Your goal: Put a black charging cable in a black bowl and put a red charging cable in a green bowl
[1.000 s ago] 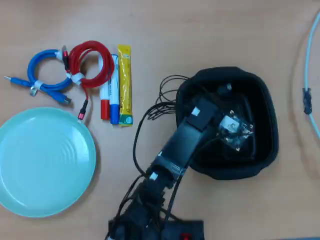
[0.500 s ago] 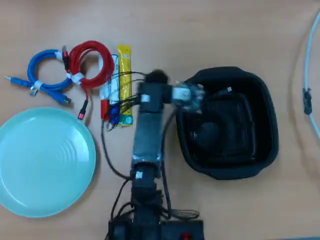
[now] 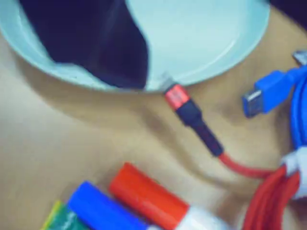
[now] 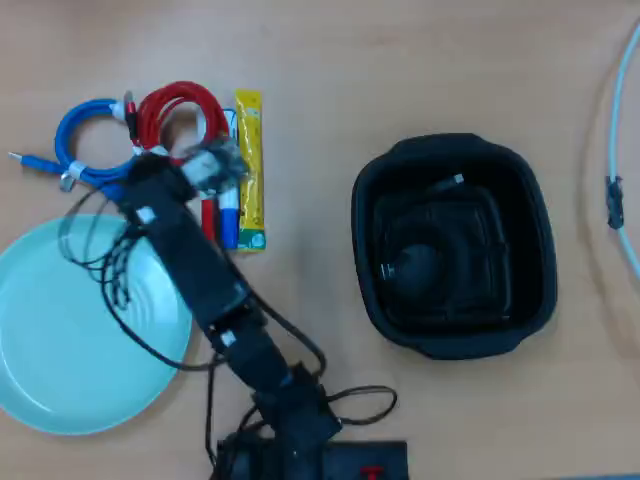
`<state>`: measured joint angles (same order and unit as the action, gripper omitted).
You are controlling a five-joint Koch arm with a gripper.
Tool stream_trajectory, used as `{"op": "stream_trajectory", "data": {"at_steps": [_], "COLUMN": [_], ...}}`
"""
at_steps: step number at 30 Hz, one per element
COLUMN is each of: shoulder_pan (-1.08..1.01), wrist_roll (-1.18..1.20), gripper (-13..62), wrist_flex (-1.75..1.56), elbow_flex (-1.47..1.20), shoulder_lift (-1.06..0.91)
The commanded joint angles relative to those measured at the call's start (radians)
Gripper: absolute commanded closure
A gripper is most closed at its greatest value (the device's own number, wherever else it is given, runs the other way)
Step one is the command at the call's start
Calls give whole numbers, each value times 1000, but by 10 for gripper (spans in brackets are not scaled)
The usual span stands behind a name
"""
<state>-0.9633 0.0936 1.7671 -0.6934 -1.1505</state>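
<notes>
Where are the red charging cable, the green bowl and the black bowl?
red charging cable (image 4: 185, 97): overhead view, top of its coil.
green bowl (image 4: 60, 330): overhead view, bare floor left of the arm.
black bowl (image 4: 452, 148): overhead view, far rim.

A desk or hobby bench, most likely: a light wood-grain laminate tabletop (image 4: 330, 60), red and blue felt-tip markers (image 4: 226, 225) at ten o'clock, coiled blue USB cable (image 4: 80, 140) beside them.

Red charging cable (image 3: 249, 191) plug touches green bowl (image 3: 216, 33) rim. Blue plug (image 3: 266, 93) near. Red marker (image 3: 148, 194) and blue marker (image 3: 103, 211) side by side on worktop (image 3: 57, 139).
</notes>
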Motion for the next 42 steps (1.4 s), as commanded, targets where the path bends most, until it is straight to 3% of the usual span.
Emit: {"op": "stream_trajectory", "data": {"at_steps": [1, 8, 33, 42], "shoulder_pan": [63, 120, 123, 54], "wrist_roll": [11, 14, 41, 89], "gripper": [-32, -33, -21, -21], "wrist_flex": [-28, -37, -393, -213], "elbow_flex": [147, 385, 393, 382], "shoulder_lift": [81, 290, 454, 445]}}
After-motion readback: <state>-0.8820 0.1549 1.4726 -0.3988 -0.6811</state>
